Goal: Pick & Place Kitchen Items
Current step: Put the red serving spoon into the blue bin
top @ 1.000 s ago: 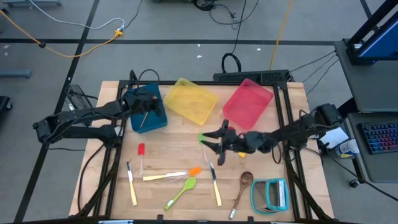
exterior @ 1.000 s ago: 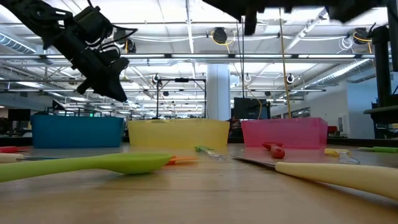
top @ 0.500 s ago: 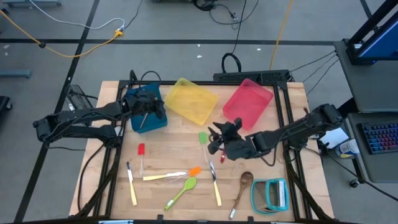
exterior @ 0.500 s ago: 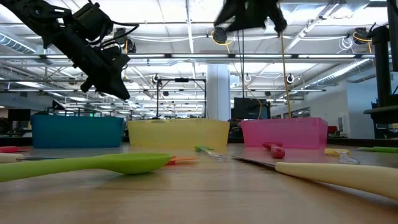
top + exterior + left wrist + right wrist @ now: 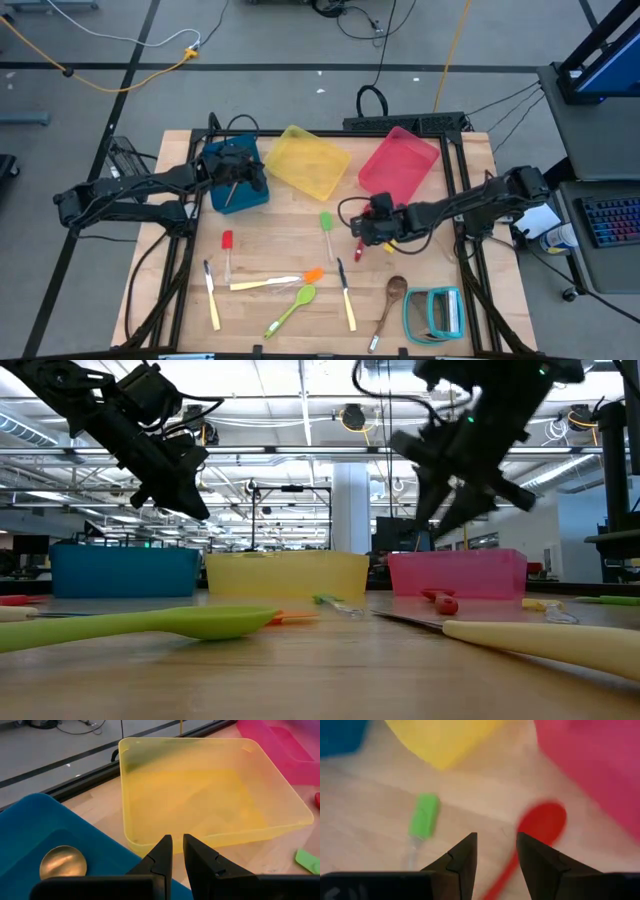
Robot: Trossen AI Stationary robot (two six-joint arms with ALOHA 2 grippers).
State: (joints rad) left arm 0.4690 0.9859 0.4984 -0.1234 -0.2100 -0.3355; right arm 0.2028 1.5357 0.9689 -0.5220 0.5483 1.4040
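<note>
the left gripper (image 5: 177, 851) is hanging over the blue bin (image 5: 232, 176) in the upper left of the high view, its fingers nearly closed and holding nothing. a brass spoon (image 5: 63, 862) is lying inside that bin. the right gripper (image 5: 495, 851) is hovering in the middle of the desk (image 5: 270, 230), its fingers a little apart and empty, above the red spoon (image 5: 540, 825) and near the green spatula (image 5: 326, 222). the other utensils are lying along the lower part.
</note>
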